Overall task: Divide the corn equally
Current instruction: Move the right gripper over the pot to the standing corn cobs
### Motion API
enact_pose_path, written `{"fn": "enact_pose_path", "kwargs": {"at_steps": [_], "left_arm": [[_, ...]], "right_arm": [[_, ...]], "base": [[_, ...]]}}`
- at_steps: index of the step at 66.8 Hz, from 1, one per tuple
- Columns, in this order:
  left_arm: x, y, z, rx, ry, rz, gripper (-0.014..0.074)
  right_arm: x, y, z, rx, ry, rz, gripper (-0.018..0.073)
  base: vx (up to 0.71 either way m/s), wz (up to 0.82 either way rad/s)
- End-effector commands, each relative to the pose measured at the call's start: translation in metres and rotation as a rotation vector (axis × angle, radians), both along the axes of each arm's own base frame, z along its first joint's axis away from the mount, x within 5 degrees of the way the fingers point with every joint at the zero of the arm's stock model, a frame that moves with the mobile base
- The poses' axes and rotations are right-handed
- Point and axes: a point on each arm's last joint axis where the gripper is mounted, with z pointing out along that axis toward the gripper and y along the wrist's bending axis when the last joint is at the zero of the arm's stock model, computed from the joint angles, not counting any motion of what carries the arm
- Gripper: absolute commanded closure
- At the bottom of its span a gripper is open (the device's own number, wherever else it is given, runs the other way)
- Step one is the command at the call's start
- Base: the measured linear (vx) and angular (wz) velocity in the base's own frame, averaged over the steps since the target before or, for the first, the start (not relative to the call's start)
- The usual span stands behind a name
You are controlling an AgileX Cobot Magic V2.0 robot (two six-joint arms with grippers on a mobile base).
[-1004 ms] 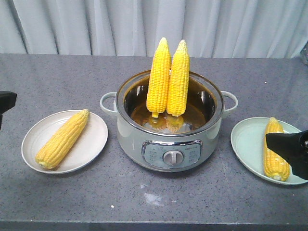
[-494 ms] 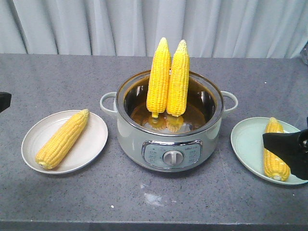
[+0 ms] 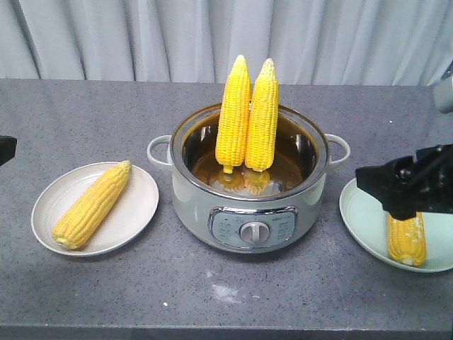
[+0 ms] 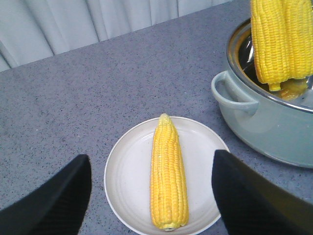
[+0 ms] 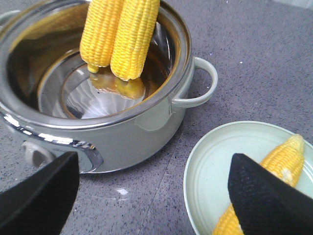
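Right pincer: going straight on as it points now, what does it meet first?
The right pincer likely meets the pot first, its outer wall by the handle, or the counter before it; depth is unclear.

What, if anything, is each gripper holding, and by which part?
Nothing is held: the left gripper and the right gripper are both open and empty.

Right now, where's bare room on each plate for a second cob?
White plate: bare either side of its cob. Green plate: bare on the half toward the pot, beside its cob. Crowded: inside the pot, two standing cobs.
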Motion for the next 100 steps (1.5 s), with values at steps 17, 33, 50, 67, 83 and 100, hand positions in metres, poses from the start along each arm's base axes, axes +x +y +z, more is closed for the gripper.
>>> {"fn": "enact_pose_path", "kwargs": {"at_steps": [17, 33, 50, 67, 83, 100], "left_arm": [[-0.001, -0.001, 0.015, -0.035, -0.089, -0.003, 0.0094], [-0.001, -0.001, 0.015, -0.035, -0.089, -0.003, 0.0094], [-0.001, -0.001, 0.015, -0.035, -0.089, -0.003, 0.0094], [-0.001, -0.001, 0.015, -0.035, -0.089, -0.003, 0.0094], [-0.001, -0.001, 0.015, -0.035, -0.089, -0.003, 0.0094], [-0.001, -0.001, 0.015, -0.035, -0.089, -0.003, 0.0094]], "right_arm": [[0.079, 0.023, 0.029, 0.009, -0.077, 0.053, -0.0031], [0.137, 0.042, 0.028, 0.037, -0.063, 0.099, -0.0031], [0.189, 0.062, 0.015, 0.107, -0.037, 0.149, -0.0031], [0.226, 0.069, 0.002, 0.097, -0.036, 0.155, -0.0031], [0.242, 0.075, -0.004, 0.073, -0.034, 0.203, 0.0052], [0.242, 0.077, -0.005, 0.070, -0.024, 0.224, 0.0290]], "base": [[0.00, 0.00], [0.00, 0.00], [0.00, 0.00], [0.00, 0.00], [0.00, 0.00], [0.00, 0.00]]}}
